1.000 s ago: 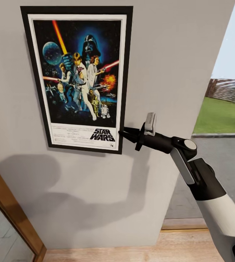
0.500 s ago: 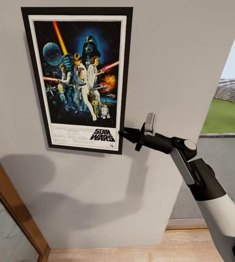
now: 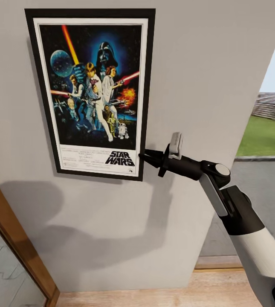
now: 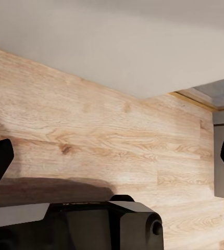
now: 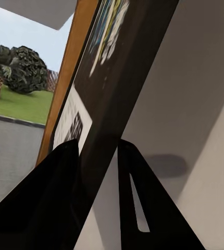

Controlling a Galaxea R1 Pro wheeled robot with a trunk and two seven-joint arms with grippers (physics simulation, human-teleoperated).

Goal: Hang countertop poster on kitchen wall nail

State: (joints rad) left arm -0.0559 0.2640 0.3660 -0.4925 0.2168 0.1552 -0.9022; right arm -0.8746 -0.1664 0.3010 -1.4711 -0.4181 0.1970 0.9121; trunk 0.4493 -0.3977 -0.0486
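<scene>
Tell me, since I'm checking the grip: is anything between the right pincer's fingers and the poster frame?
Nothing. In the right wrist view, the right pincer has its fingers directly against the poster frame's edge, one each side.

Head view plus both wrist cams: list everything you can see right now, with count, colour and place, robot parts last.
poster: one, black frame, white border, dark blue artwork, held a little off the wall, its lower right edge between the right gripper's fingers
wall: one, light grey, behind the poster
wooden floor: one, light oak planks, below the wall
wooden frame: one, brown, at the lower left of the head view
lawn: one, green, outside past the wall's right edge
right gripper: one, black, clamped on the poster's frame
right arm: one, black and white
left gripper: one, black, fingers apart over the floor
</scene>
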